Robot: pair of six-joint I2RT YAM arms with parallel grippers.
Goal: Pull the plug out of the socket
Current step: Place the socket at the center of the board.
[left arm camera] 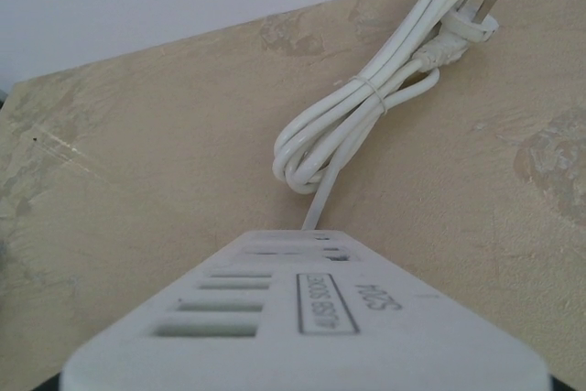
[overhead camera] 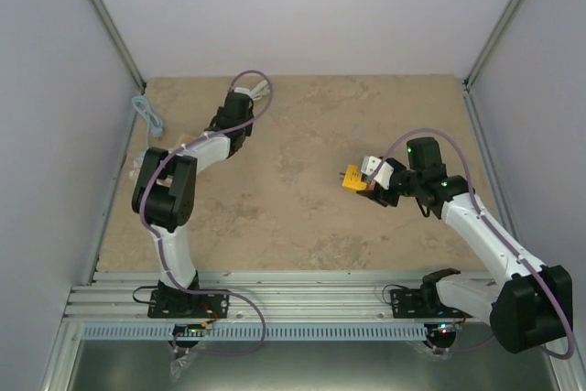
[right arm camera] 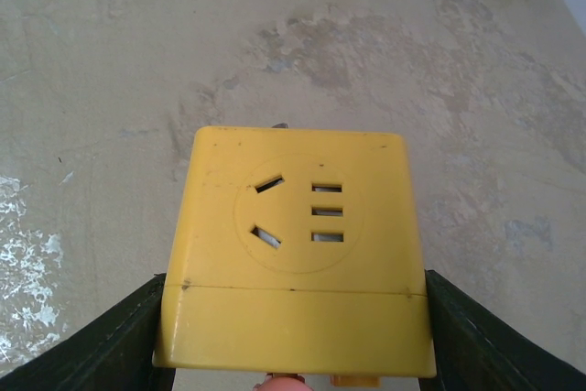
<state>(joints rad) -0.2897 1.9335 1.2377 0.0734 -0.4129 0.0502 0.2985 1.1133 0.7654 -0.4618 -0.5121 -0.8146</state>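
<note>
1. Pose: my left arm folds at the elbow and reaches to the far left part of the table [overhead camera: 302, 226], with the left gripper [overhead camera: 245, 100] pointing away from the bases. My right arm stretches out from its base and bends inward, with the right gripper [overhead camera: 371, 180] aimed left toward the table's middle.
2. Ahead of my left jaws a white cord [left arm camera: 362, 107] lies on the table in a tied coil, its own wall plug [left arm camera: 474, 27] at the coil's far end, up and to the right. A pale blue cable [overhead camera: 148, 116] lies off to their left, near the table edge. Ahead of and beneath my right jaws is mottled tabletop.
3. My left jaws grip the white power strip [left arm camera: 302, 327], which juts forward from between them, slots up.
4. My right jaws clamp the yellow plug [right arm camera: 298, 244] by its two sides, with a black finger [right arm camera: 101, 345] pressed on each. Its socket face looks back at my wrist. It is well apart from the power strip.
</note>
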